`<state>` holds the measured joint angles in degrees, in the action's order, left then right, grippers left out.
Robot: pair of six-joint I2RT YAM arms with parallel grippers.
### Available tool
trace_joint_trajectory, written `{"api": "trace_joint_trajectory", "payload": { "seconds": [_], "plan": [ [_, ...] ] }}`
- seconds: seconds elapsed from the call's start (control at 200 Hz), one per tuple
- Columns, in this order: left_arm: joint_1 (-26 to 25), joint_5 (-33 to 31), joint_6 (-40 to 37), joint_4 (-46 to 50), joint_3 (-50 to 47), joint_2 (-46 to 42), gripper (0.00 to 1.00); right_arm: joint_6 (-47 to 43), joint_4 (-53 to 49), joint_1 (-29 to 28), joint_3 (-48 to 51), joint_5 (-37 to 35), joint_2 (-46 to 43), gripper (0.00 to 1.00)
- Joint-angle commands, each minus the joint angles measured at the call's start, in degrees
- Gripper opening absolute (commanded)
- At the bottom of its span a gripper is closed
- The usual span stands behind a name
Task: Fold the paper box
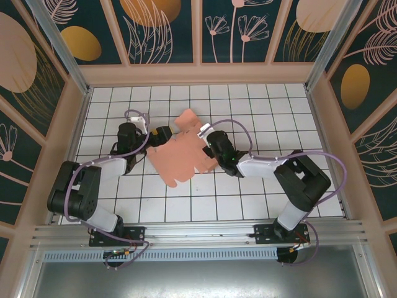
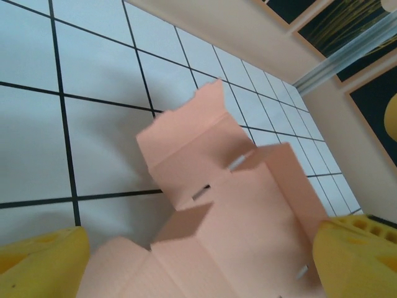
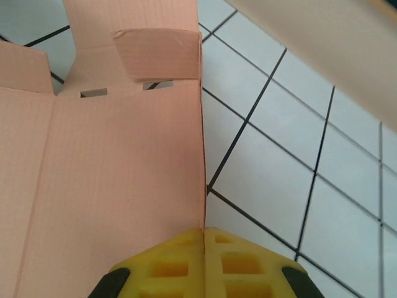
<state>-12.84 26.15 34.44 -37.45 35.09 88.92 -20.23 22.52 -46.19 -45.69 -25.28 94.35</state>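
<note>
Right fingers, close up, apparently pinch the paper box.

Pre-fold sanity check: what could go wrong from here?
1. The right gripper pinches only the thin edge of the paper box; a pull may tear it or let it slip.
2. The left gripper stands open, so the sheet could pivot on that single hold and slide across the tiled table.

paper box: 1 | grippers: 2, left gripper at paper box's left edge, right gripper at its right edge | tiled table: 1
</note>
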Motion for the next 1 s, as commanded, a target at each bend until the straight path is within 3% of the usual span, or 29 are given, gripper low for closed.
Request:
{"api": "trace_joint_trajectory", "payload": {
  "seconds": [0.0, 0.18, 0.37, 0.861, 0.996],
  "plan": [
    [0.49, -2.66, 1.63, -1.59, 1.30, 1.33, 0.92, -9.16, 4.98, -1.59, 1.55, -4.21, -2.35, 0.00],
    [0.78, -8.41, 2.15, -2.66, -0.20, -0.53, 0.92, -20.39, 7.19, -4.62, 2.32, -11.73, -2.01, 0.00],
    [1.39, -6.79, 1.50, -1.92, 0.24, -0.26, 0.92, -35.71, 22.85, -5.75, 6.85, -22.04, 0.69, 0.00],
    [1.69, -3.36, 2.48, -2.80, 2.16, 4.15, 0.92, -46.13, 33.72, -7.93, 8.77, -27.81, 5.07, 0.00],
    [1.88, -3.05, 2.82, -1.24, 5.09, 6.81, 0.92, -53.44, 42.91, -8.63, 10.17, -27.93, 5.55, 0.00]
  ]
}}
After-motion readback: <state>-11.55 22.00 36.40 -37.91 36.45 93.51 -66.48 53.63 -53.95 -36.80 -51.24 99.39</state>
